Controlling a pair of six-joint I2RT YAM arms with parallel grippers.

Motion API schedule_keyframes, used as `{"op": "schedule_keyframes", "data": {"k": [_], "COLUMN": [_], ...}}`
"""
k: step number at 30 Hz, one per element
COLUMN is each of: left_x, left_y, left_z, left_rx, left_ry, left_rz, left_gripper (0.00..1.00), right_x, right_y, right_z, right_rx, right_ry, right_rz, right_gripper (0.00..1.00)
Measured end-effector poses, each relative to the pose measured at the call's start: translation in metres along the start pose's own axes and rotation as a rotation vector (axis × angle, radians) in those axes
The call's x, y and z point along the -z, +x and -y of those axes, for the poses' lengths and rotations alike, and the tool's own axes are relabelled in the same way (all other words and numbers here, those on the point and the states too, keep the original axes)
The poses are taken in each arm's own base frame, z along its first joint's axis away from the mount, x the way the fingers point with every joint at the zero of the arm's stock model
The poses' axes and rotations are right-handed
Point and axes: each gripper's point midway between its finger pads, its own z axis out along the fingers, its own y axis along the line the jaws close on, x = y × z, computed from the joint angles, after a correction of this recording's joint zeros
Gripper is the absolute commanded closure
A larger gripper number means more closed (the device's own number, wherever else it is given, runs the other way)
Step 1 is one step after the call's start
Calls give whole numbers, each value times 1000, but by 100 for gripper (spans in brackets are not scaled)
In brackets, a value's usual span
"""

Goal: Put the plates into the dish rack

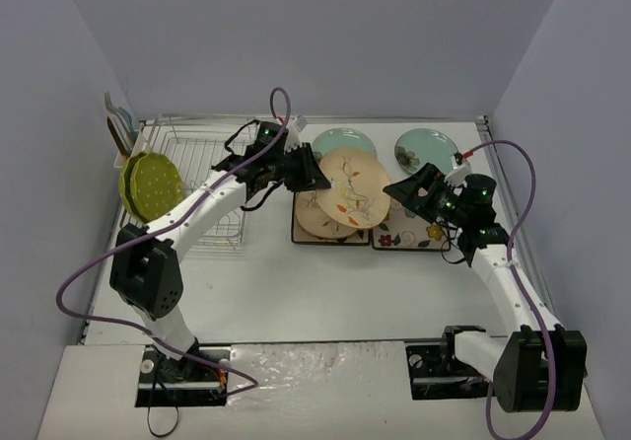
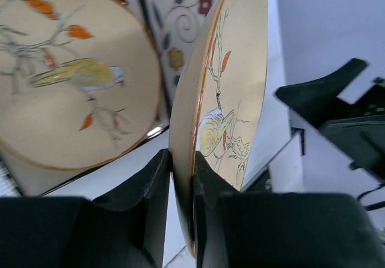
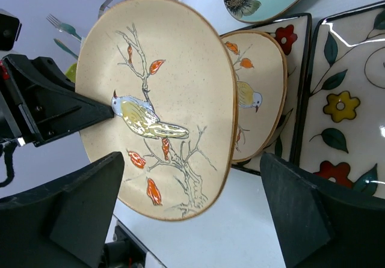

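Just then, the left end effector [image 2: 182, 178] was clamped on the upper rim of a cream plate [image 2: 231, 82], holding it on edge above the surface [image 1: 325, 282], right of the rack [image 1: 202, 159]. The right end effector [image 3: 194, 211] stood wide, facing that plate, its fingers clear of it. Another cream plate [image 2: 66, 76] lay on a square plate [image 2: 180, 21].

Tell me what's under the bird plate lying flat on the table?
A square flowery plate with a dark rim. Only its edges and a red-flower corner peek out. The flat bird plate covers its middle.
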Motion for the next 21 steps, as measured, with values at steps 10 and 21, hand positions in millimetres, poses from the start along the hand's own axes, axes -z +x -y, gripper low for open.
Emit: {"op": "schedule_keyframes", "data": {"k": [10,21], "left_x": [128,302], "left_y": [-76,-139], "left_z": [-103,-159], "left_rx": [-205,-481], "left_ry": [-437,-1047], "left_rz": [120,205], "left_gripper": [100,100], "right_x": [6,2], "right_y": [-26,-15], "right_z": [-24,-35], "right_rx": [115,128], "right_ry": [-18,-40], "right_rz": [38,-13], "right_gripper": [0,0]}}
